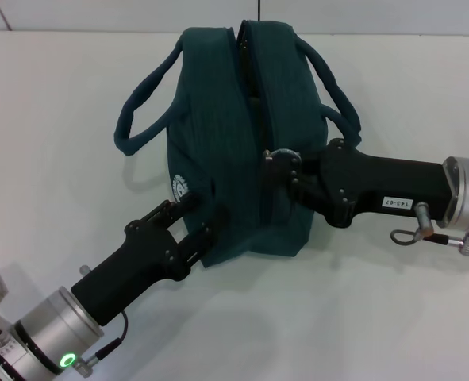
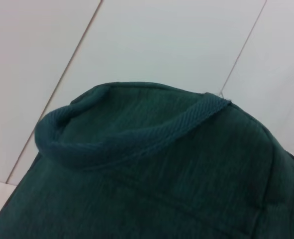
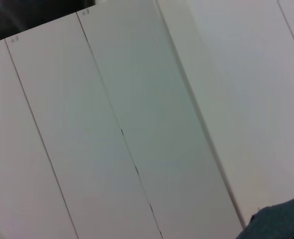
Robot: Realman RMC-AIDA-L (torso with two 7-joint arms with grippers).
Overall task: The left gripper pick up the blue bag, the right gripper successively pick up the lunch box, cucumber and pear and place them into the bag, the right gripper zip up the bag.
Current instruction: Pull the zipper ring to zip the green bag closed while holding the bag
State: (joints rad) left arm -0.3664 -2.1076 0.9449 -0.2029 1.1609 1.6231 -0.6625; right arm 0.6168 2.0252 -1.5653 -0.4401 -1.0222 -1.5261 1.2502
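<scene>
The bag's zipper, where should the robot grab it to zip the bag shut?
Probably the small ring-shaped zipper pull on top of the dark teal fabric bag, pinched from the robot's right, where the right gripper sits. The zip line runs away from the robot along the top, so pulling along it looks easiest. The left gripper is about to grip the near side.

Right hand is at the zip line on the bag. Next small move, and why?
Probably draw the right hand along the seam toward the bag's far end. It sits at the near end of the top seam of the bag, which gapes open beyond it. No lunch box, cucumber or pear is on the table, so zipping seems to be what's left. The left hand is about to grip the bag's near side.
</scene>
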